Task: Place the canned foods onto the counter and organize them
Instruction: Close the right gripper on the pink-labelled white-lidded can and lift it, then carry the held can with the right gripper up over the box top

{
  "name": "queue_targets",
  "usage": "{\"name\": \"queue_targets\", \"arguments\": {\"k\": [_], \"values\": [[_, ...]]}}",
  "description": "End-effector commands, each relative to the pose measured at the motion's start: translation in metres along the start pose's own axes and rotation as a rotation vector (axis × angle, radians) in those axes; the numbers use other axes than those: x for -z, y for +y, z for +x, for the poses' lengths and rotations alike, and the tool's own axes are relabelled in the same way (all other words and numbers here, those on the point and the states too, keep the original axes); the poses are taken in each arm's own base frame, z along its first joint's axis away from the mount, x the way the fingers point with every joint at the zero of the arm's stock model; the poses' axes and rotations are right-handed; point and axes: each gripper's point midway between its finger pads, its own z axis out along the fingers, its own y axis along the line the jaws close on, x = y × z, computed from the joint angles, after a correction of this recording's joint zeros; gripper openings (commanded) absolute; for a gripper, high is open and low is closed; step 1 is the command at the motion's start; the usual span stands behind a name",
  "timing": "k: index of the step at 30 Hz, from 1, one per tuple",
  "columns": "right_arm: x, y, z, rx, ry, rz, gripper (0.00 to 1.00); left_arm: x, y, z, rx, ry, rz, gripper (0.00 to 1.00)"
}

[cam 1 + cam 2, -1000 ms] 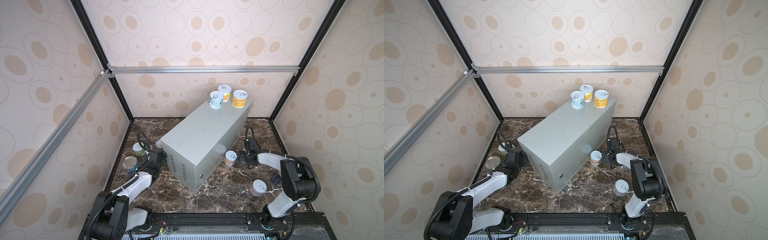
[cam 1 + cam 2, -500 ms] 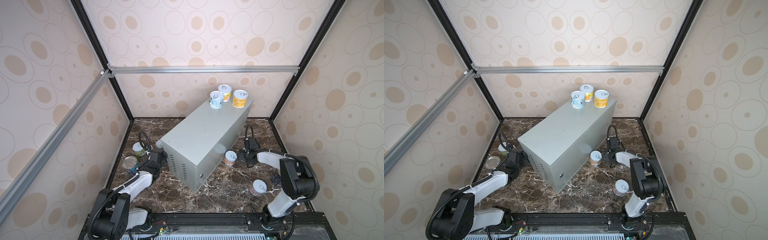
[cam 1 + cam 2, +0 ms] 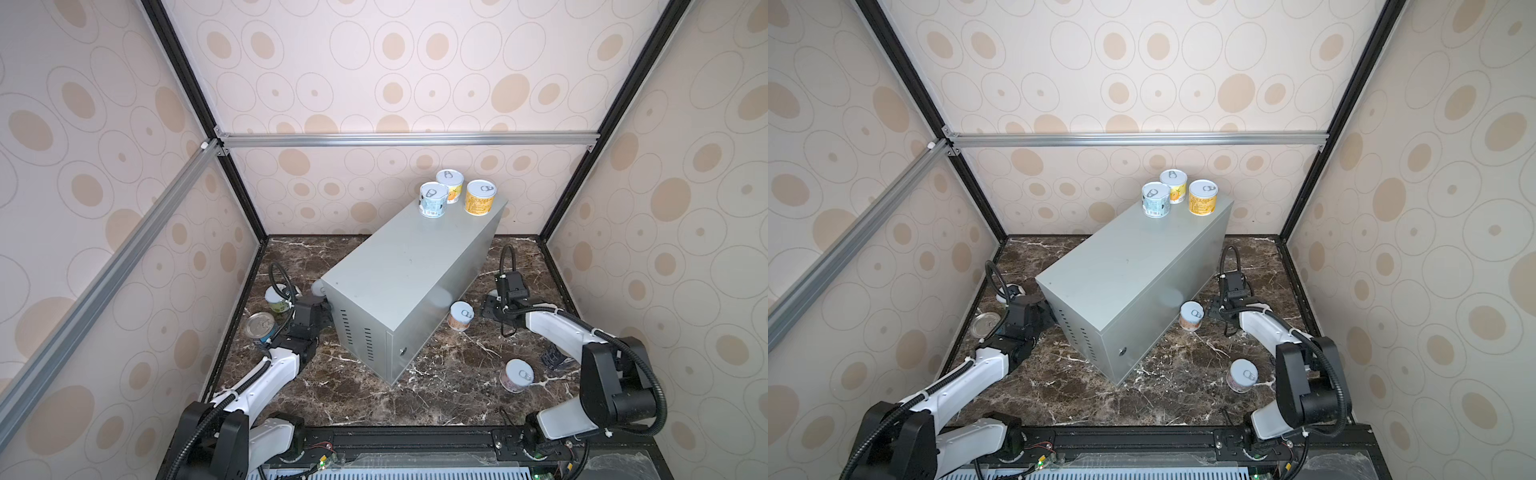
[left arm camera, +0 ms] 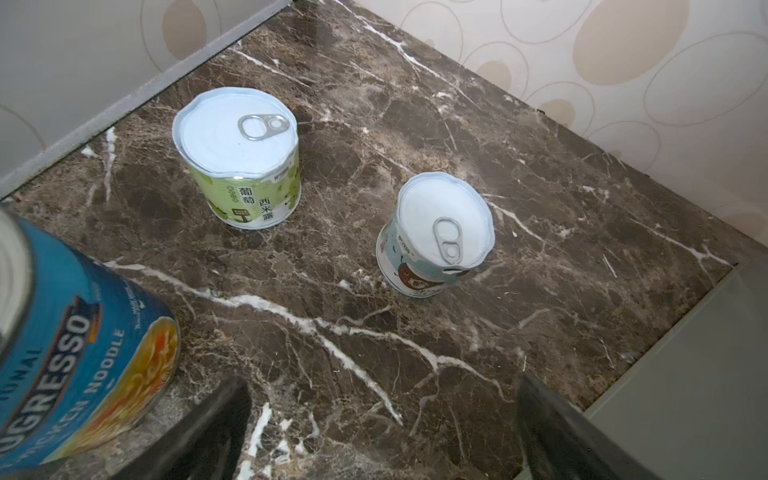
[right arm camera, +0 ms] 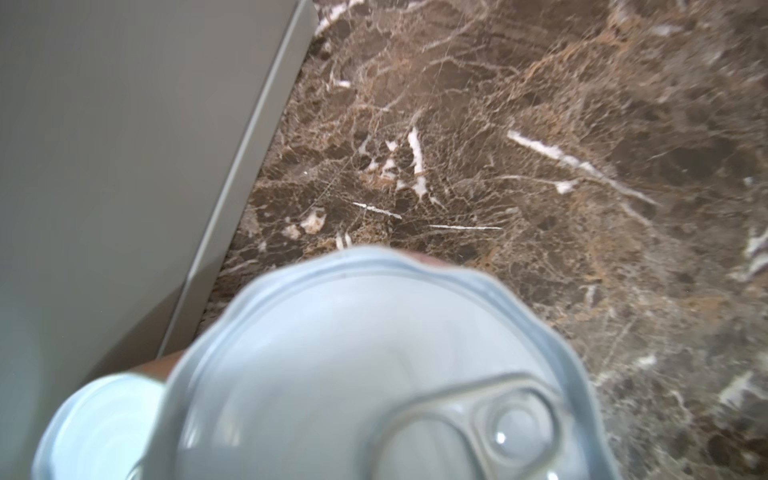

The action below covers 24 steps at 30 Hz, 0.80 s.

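Raising the right gripper (image 3: 491,309) a little since a second ago, holding a short can (image 5: 374,365) just off the marble (image 3: 436,374) near the bench (image 3: 399,266). Holding left gripper (image 4: 380,390) jaws wide, empty. Still leaving three cans (image 3: 434,199) atop the bench.

A mock-up robot test cell: wallpapered panels (image 3: 374,62) with beige ovals box in a marble-look tabletop (image 3: 449,374), framed by aluminium bars (image 3: 407,139) and black struts (image 3: 191,95) (bare extrusion, bracketed at the corners), with a left arm (image 3: 270,374) and a right arm (image 3: 557,328) mounted on a rail (image 3: 415,436) along the front.
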Motion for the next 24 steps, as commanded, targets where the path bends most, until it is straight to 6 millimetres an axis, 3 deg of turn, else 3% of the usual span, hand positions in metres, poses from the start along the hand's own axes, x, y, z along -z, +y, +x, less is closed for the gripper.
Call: {"name": "queue_targets", "arguments": {"k": [1, 14, 22, 24], "values": [[0.017, -0.002, 0.001, 0.018, -0.012, -0.009, 0.53, 0.011, -0.014, -0.002, 0.007, 0.033, 0.059, 0.99], [0.094, 0.003, -0.007, 0.105, -0.070, -0.058, 0.51, 0.048, -0.028, -0.027, 0.011, 0.032, 0.147, 0.99], [0.144, 0.016, -0.014, 0.170, -0.101, -0.099, 0.49, 0.070, -0.024, -0.032, 0.012, 0.020, 0.172, 0.99], [0.159, 0.027, -0.012, 0.202, -0.101, -0.136, 0.49, 0.073, -0.022, -0.033, 0.008, 0.017, 0.173, 0.99]]}}
